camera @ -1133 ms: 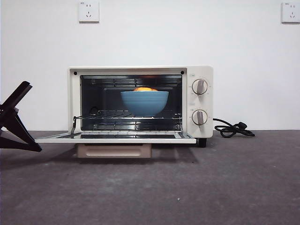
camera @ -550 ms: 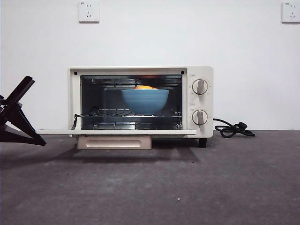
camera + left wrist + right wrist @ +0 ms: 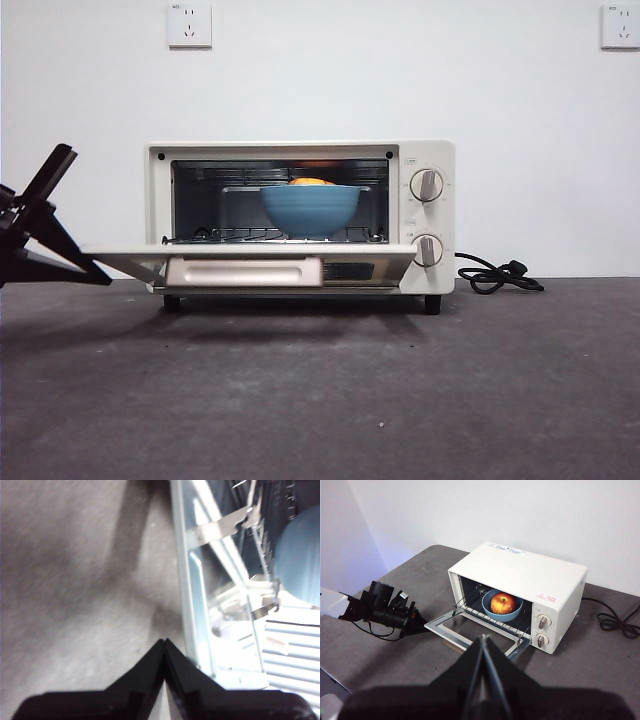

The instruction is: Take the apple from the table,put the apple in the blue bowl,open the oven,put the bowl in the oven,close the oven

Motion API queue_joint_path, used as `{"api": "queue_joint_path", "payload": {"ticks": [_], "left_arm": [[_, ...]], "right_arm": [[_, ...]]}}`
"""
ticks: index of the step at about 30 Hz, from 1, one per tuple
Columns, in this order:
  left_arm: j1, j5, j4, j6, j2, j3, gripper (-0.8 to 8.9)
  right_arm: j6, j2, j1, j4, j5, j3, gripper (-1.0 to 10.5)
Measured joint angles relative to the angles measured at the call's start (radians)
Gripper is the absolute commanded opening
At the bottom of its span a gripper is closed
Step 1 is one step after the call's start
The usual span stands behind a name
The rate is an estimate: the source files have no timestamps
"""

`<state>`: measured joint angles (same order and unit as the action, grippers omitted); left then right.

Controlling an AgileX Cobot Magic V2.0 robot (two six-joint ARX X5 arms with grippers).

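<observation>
The cream oven stands at the back of the table with its door partly raised. Inside on the rack sits the blue bowl, and the apple shows just over its rim. The right wrist view shows the apple resting in the bowl. My left gripper is shut and its tip is at the door's left edge; in its own view the shut jaws lie beside the glass door. My right gripper is shut and empty, high above the table in front of the oven.
Two knobs sit on the oven's right panel. A black power cord lies coiled to the right of the oven. Wall sockets are high on the white wall behind.
The oven door has swung up from lying flat to partly raised. The left gripper at its left edge has risen with it. Bowl and apple have shifted slightly back into the oven.
</observation>
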<state>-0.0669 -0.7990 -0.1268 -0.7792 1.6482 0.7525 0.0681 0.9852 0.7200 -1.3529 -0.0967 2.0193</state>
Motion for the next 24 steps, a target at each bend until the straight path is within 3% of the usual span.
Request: {"api": "queue_joint_path", "payload": {"ticks": [24], "left_arm": [[0.017, -0.005, -0.017, -0.061, -0.001, 0.322, -0.07]], "right_arm": [[0.000, 0.000, 0.000, 0.000, 0.000, 0.000, -0.1]]}}
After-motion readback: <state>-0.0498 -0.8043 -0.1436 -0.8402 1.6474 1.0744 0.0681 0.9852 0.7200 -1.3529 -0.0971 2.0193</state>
